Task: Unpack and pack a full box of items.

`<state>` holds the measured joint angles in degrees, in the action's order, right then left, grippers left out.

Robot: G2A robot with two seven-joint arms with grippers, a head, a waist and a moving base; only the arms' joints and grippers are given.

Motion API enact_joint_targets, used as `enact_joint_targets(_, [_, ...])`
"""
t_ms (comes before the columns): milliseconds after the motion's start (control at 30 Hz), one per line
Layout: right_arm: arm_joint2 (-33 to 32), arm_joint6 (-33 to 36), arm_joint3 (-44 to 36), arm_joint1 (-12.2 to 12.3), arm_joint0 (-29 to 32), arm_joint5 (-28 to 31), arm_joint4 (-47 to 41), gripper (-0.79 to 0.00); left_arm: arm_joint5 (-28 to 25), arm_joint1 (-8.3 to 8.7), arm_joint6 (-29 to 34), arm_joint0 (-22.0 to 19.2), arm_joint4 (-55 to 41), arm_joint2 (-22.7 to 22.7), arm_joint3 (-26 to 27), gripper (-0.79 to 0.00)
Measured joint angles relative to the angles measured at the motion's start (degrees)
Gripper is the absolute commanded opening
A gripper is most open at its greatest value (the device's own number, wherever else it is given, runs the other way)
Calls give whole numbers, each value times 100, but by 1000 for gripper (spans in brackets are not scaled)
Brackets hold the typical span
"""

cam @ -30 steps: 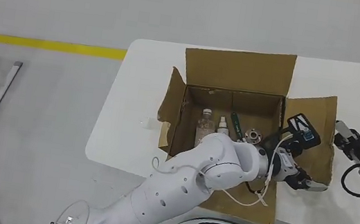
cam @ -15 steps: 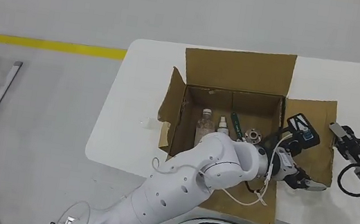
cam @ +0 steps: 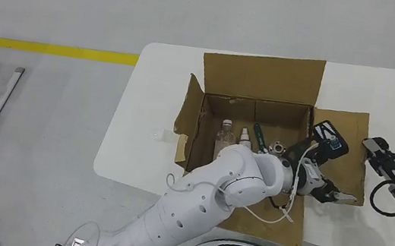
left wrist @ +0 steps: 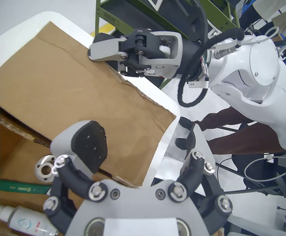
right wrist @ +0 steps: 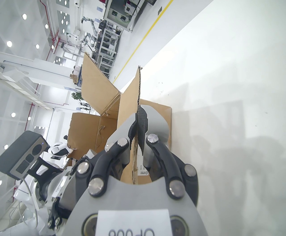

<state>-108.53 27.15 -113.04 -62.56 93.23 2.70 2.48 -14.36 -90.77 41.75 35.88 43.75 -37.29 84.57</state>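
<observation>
The left gripper (left wrist: 141, 129) had shifted slightly toward the box (cam: 262, 75), fingers spread wide over the right flap (cam: 350, 157); the right gripper (right wrist: 138, 123) pinched that flap's outer edge.

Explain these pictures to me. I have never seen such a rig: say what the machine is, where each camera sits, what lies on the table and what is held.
This is a two-armed robot at a white table. The top view looks down from above its arms; each wrist view looks along one arm's gripper. On the table stands an open box holding two bottles, a green tool and a metal part. The right gripper has its fingers shut on the edge of the box's flap. The left gripper is open by that flap, holding nothing.
</observation>
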Motion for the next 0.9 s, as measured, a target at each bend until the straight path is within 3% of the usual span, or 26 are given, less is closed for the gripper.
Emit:
enact_joint_targets(233, [3, -104, 73, -10, 23, 47, -33, -785, 215, 297, 442, 270, 1396, -785, 1019, 0])
enact_joint_targets(567, [79, -88, 91, -4, -36, 47, 175, -785, 17, 776, 1466, 1734, 2426, -2447, 2884, 0])
enact_joint_targets(767, [153, -116, 133, -7, -72, 58, 255, -785, 47, 909, 1436, 2327, 2700, -3113, 3202, 0])
enact_joint_targets(900, [183, -140, 175, -4, -91, 31, 409, -785, 114, 965, 1286, 2495, 2652, -3546, 3255, 0])
